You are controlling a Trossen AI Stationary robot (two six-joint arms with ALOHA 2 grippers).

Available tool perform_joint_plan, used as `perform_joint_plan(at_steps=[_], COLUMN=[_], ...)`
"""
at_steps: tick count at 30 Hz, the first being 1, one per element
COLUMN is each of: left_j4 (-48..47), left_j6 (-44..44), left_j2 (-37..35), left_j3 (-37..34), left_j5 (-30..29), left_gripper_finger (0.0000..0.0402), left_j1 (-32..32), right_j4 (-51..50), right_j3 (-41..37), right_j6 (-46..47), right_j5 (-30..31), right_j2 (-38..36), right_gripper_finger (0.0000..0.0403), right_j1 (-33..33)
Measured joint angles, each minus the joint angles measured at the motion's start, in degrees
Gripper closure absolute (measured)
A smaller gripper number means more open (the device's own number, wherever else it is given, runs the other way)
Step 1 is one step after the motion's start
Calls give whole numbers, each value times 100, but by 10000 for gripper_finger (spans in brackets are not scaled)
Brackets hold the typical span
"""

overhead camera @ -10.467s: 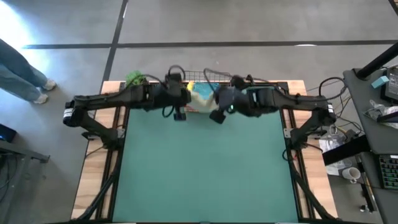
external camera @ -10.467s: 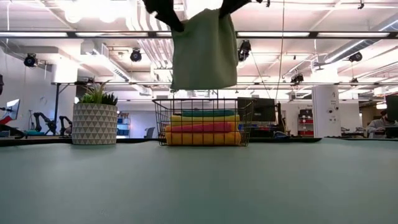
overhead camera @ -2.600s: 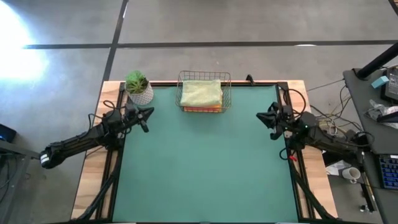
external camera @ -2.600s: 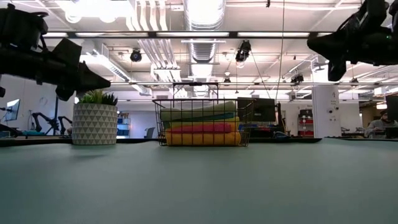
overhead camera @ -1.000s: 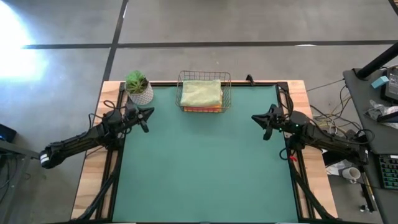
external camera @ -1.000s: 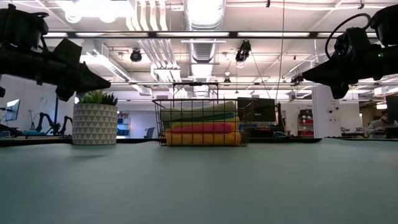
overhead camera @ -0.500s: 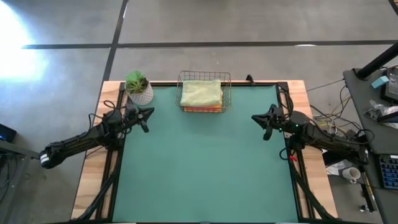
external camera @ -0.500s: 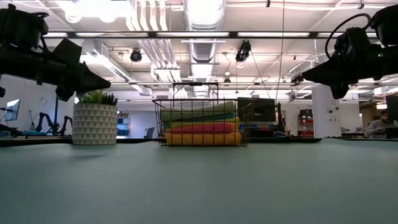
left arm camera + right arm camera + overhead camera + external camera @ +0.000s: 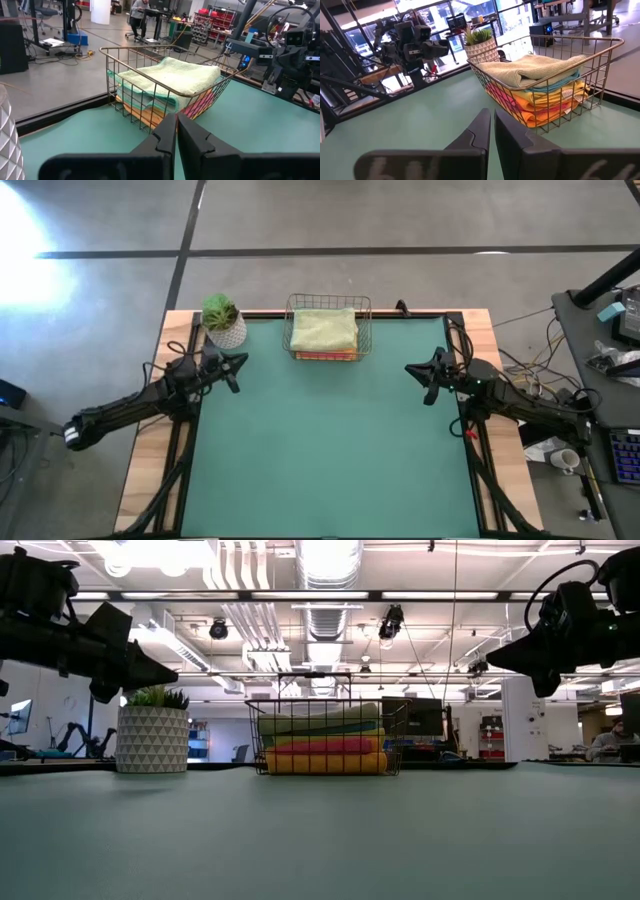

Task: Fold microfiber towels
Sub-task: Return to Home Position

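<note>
The microfiber towels lie folded in a stack (image 9: pixel 322 740) inside a wire basket (image 9: pixel 326 329) at the table's far edge. The pale sage green one (image 9: pixel 324 330) is on top, with teal, yellow, pink and orange layers (image 9: pixel 540 100) below it. My left gripper (image 9: pixel 240 361) hovers shut at the table's left edge, pointing toward the basket. My right gripper (image 9: pixel 410 368) hovers shut at the right edge, also pointing toward it. Both are clear of the table and hold nothing.
A potted plant in a white patterned pot (image 9: pixel 223 321) stands at the far left corner beside the basket. The green mat (image 9: pixel 330 450) covers the table between the arms. A desk with equipment (image 9: pixel 605 330) stands to the right of the table.
</note>
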Motion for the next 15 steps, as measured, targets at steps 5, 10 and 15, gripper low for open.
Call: perform_joint_plan(at_steps=[5, 10, 15], left_j4=[0, 0, 2], left_j6=[2, 1, 0], left_j2=[-2, -2, -4], left_j3=[1, -1, 1], left_j5=[-1, 0, 2], left_gripper_finger=[401, 401, 401], left_j1=[0, 2, 2], right_j4=[37, 198, 238], right_j3=[-19, -73, -76], right_j6=[0, 0, 0], right_j5=[-2, -8, -17], right_j2=[-36, -125, -144], right_gripper_finger=[385, 385, 385], right_j1=[0, 0, 0])
